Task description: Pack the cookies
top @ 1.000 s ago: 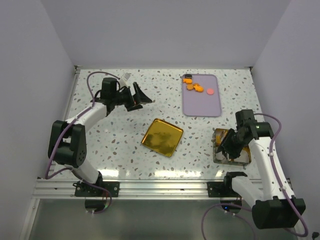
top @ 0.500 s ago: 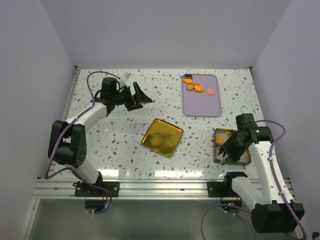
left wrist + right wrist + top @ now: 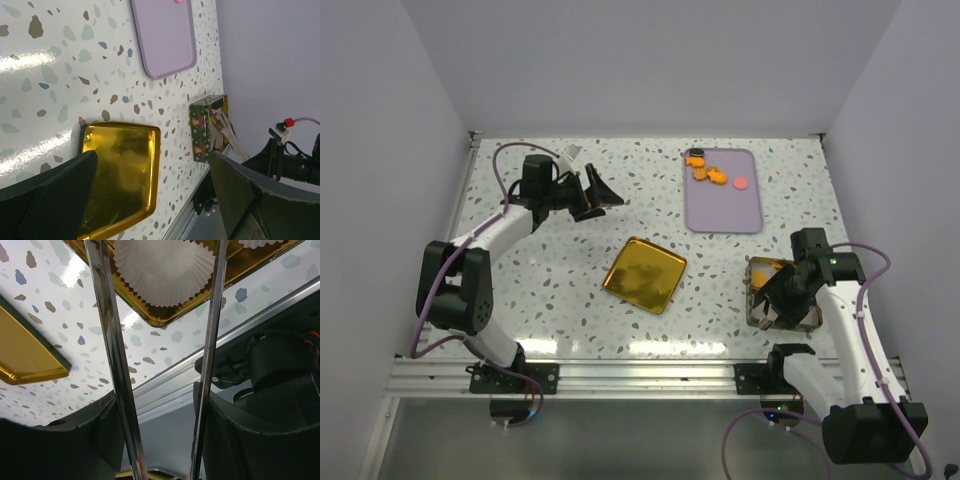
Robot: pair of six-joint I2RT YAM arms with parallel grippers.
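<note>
Starting with the cookies (image 3: 708,173), we find them clustered at the far end of a lilac tray (image 3: 725,210) in the upper right of the overhead view. Several orange ones are bunched together, a black one (image 3: 697,154) sits at the tray's top left corner, and a pink one (image 3: 741,183) lies slightly apart to their right.

Below the tray, in the lower right, stands a square tin (image 3: 201,135) with green sides and a gold inside. The right gripper (image 3: 775,300) hangs over it. In the right wrist view its two long metal fingers (image 3: 107,315) stand parted with a clear gap, and we see nothing caught between them. Beyond them a white pleated paper cup (image 3: 162,270) lies in the tin.

The gold lid (image 3: 644,274) rests flat on the speckled bench (image 3: 550,290) in the middle of the overhead view, well apart from the tin and the tray.

The left gripper (image 3: 605,195) is in the upper left, raised above the bench. Its jaws are spread wide and hold nothing.
</note>
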